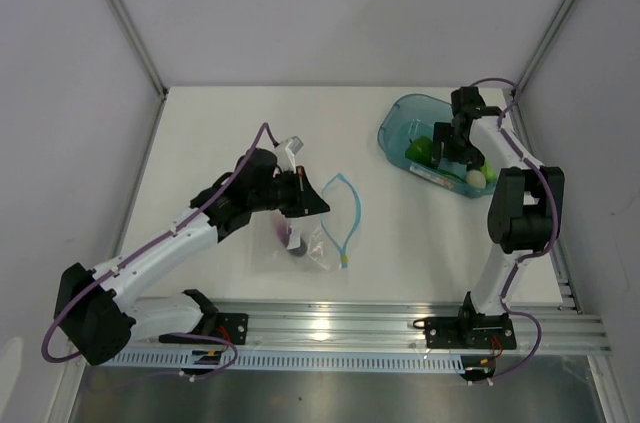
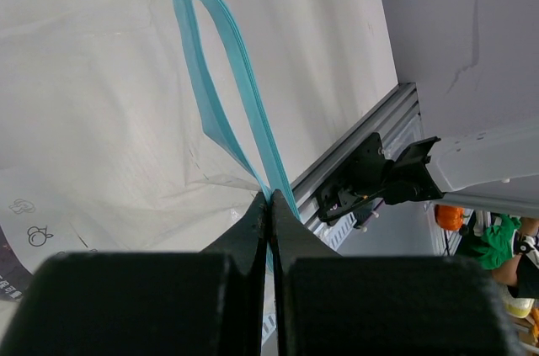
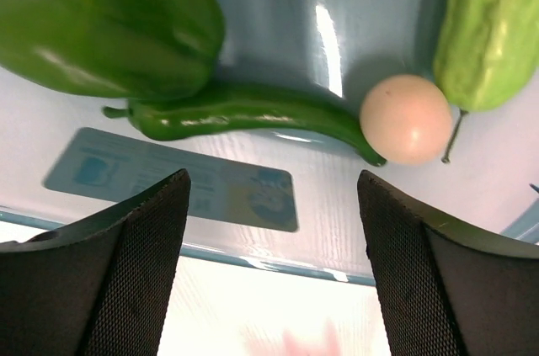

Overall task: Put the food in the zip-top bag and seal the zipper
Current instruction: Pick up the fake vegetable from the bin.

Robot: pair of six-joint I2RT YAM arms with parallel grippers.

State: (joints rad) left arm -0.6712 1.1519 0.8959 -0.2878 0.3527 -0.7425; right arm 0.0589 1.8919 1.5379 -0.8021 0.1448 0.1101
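The zip-top bag (image 1: 303,236), limp and probably slippery, is pinched at its zipper (image 2: 243,78) by the left pincer (image 2: 269,204); the right pincer (image 3: 271,181) is spread over the green chilli (image 3: 244,114).

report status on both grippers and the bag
Left gripper shut on the zipper, zip-top bag mouth open. Right gripper open over the teal tub, above the long green vegetable. Nothing seen between tub and bag.

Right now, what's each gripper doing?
Left gripper: shut on the zipper of the zip-top bag.
Right gripper: open, empty, above the teal tub.
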